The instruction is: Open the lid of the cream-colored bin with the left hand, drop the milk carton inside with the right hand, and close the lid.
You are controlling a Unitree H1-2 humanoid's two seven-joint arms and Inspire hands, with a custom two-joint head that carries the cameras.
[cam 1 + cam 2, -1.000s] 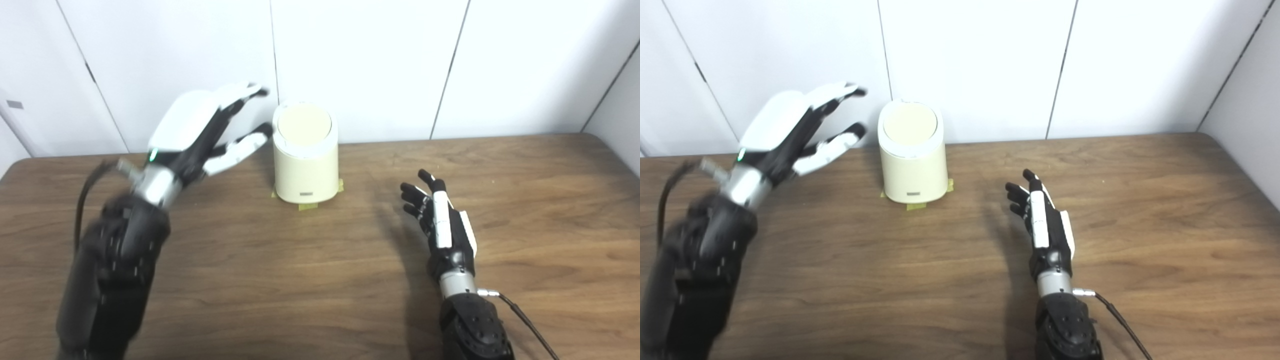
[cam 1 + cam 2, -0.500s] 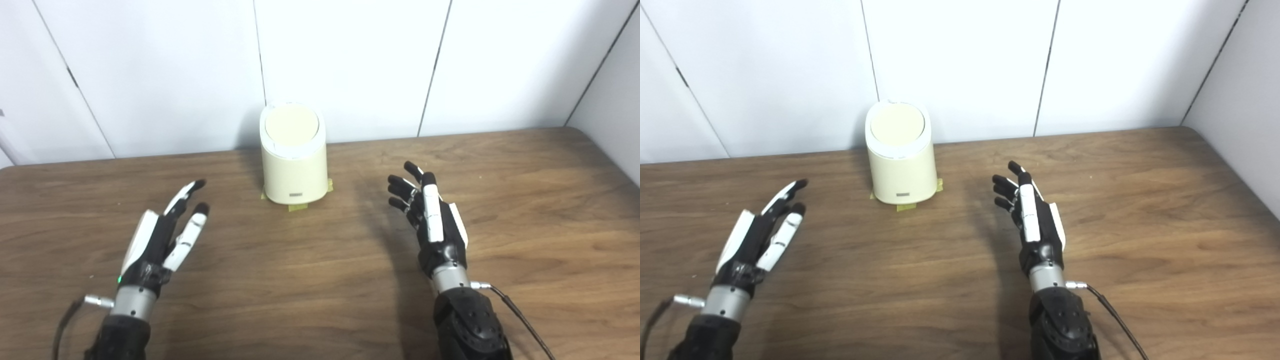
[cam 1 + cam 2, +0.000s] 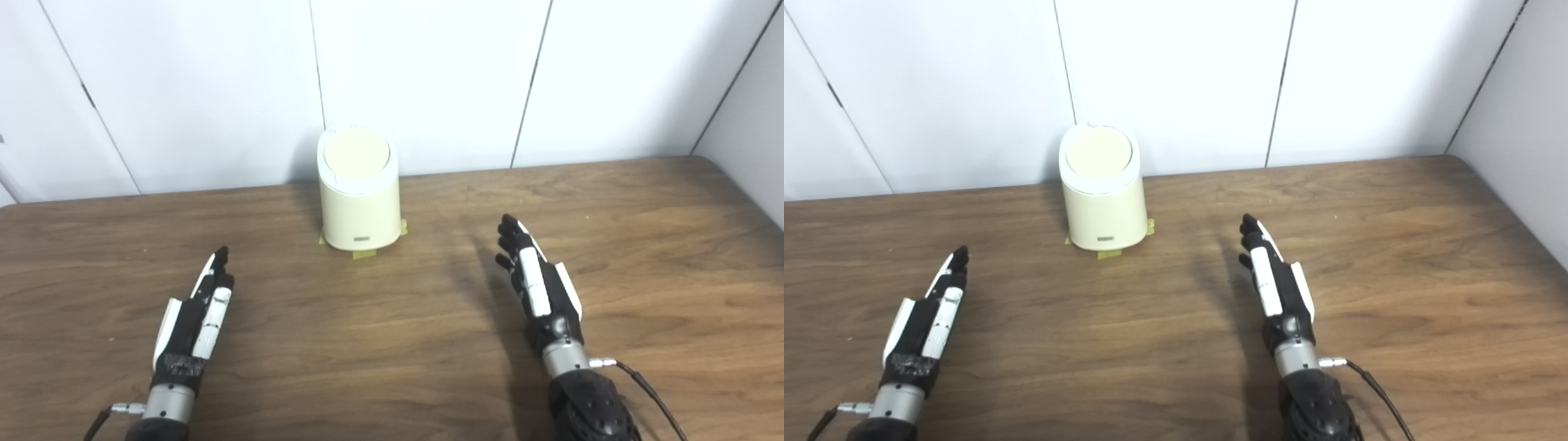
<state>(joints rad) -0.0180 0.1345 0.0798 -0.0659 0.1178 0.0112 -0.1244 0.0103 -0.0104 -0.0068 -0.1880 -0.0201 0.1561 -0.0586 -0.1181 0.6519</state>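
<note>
Two hands empty; smooth cylindrical cream bin point(image 3: 359, 205), round lid point(image 3: 356, 150) shut.

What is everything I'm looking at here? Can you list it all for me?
Bin: one, cream-coloured, upright at the back of the table by the wall, lid shut.
Tape: yellowish bits under the bin's base.
Table: one, brown wood grain.
Wall panels: white, with dark seams, behind the table.
Milk carton: none in view.
Left hand: one, black and white, low over the near left of the table, fingers straight, holding nothing.
Right hand: one, black and white, near right of the bin, also holding nothing.
</note>
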